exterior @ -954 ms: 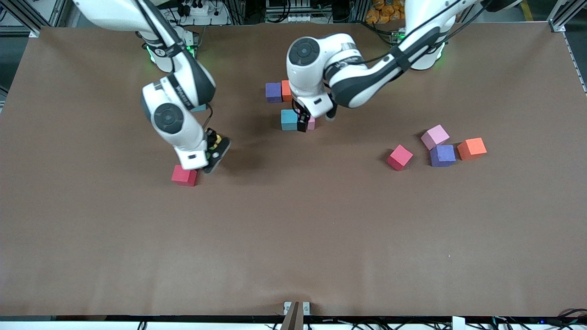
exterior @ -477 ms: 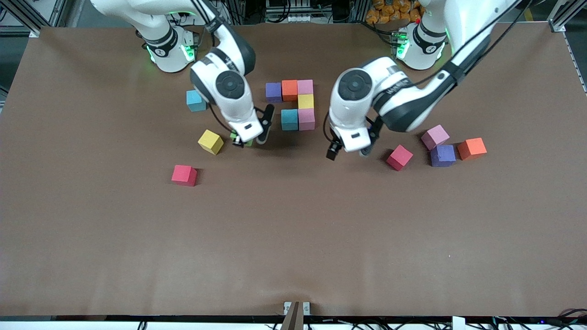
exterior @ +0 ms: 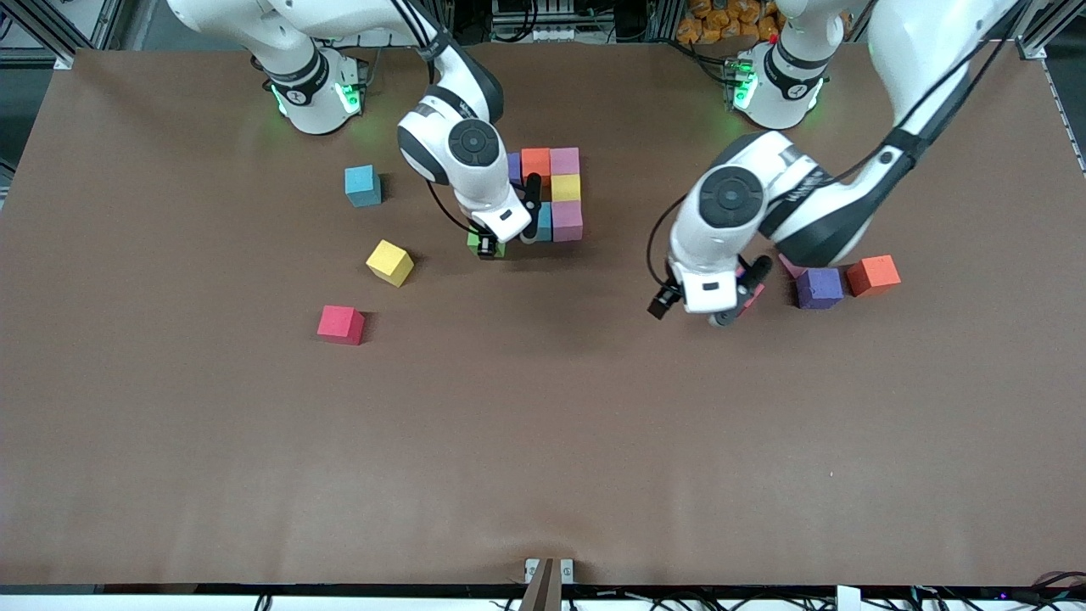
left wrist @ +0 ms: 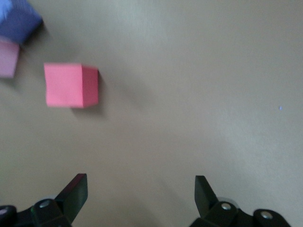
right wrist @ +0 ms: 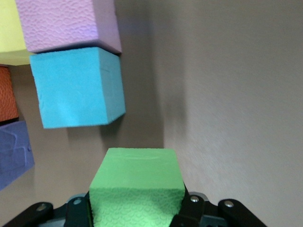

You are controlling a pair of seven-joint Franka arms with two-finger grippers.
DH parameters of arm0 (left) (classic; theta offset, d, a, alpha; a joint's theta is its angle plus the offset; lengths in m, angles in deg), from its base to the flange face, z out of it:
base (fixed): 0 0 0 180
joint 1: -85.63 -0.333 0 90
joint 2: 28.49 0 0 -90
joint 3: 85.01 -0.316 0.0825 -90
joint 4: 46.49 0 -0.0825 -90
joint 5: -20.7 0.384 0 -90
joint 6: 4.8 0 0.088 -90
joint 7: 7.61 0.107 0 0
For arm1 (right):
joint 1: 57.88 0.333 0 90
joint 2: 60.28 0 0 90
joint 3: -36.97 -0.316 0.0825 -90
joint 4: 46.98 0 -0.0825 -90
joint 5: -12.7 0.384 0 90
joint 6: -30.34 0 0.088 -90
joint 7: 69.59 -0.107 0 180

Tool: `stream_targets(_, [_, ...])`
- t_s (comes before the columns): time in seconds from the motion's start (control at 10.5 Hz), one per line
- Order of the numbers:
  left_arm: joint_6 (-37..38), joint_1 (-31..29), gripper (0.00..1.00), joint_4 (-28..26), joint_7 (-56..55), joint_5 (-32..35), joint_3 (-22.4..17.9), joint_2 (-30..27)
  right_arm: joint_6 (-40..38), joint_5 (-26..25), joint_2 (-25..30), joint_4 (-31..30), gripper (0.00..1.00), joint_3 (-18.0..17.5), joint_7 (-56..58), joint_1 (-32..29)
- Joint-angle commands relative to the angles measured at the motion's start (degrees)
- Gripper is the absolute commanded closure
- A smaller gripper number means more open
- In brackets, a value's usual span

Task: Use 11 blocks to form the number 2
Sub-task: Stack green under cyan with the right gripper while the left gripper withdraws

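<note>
The unfinished number 2 stands near the robots' bases: purple [exterior: 512,167], orange [exterior: 535,161] and pink [exterior: 565,159] blocks in a row, then yellow [exterior: 566,187], then pink [exterior: 567,221] beside blue [exterior: 544,222]. My right gripper [exterior: 501,244] is shut on a green block [right wrist: 137,182], held just beside the blue block [right wrist: 78,87]. Above the table at the left arm's end, my left gripper [exterior: 741,295] hangs open and empty [left wrist: 139,194]. A red block [left wrist: 71,85] lies a short way ahead of its fingers, mostly hidden under the hand in the front view.
Loose blocks lie toward the right arm's end: blue [exterior: 362,185], yellow [exterior: 389,262], red [exterior: 341,324]. Beside the left gripper sit a purple block [exterior: 819,287] and an orange one [exterior: 873,275], with a pink one [left wrist: 7,59] mostly hidden by the arm.
The right arm carried the green block from near the loose red block over to the digit's blue block. The left arm swung away from the digit to the red block at its own end.
</note>
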Motion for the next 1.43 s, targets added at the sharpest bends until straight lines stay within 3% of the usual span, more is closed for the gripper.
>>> stream_targets(0.0, [1.4,-6.2,0.00,-1.3,8.5,0.8,3.5,-2.7,1.7,-0.9,-2.2,0.2,1.00,0.4,1.8,1.9])
stream_targets(0.48, [2.5,-13.9,0.00,-1.0,33.4,0.1,3.4,-6.0,1.9,-0.9,-3.1,0.3,1.00,0.4,1.6,4.4])
stream_targets(0.57, [2.5,-13.6,0.00,-1.1,39.0,-1.0,0.3,-7.6,1.9,-0.9,-3.1,0.4,1.00,0.4,1.6,4.4])
stream_targets(0.86, [2.4,-13.5,0.00,-3.4,65.8,-15.1,-8.5,-14.7,2.8,-0.9,-3.5,0.4,1.00,0.4,1.2,4.8])
stream_targets(0.95, [2.2,-13.2,0.00,-5.2,73.3,-16.3,-9.8,-16.1,2.9,-0.9,-3.5,0.4,0.92,0.4,1.1,4.9])
stream_targets(1.05, [1.4,-12.9,0.00,-7.8,79.0,-16.5,-10.1,-16.6,3.0,-0.9,-3.5,0.4,0.31,0.4,1.1,5.1])
stream_targets(1.14, [-0.1,-12.4,0.00,-10.8,82.8,-16.5,-10.1,-16.8,3.4,-0.9,-3.5,0.4,0.00,0.4,1.1,5.1])
stream_targets(1.34, [-8.2,-8.6,0.00,-18.9,88.1,-16.4,-10.1,-18.3,3.2,-0.9,-3.5,0.4,0.00,0.4,1.1,5.1])
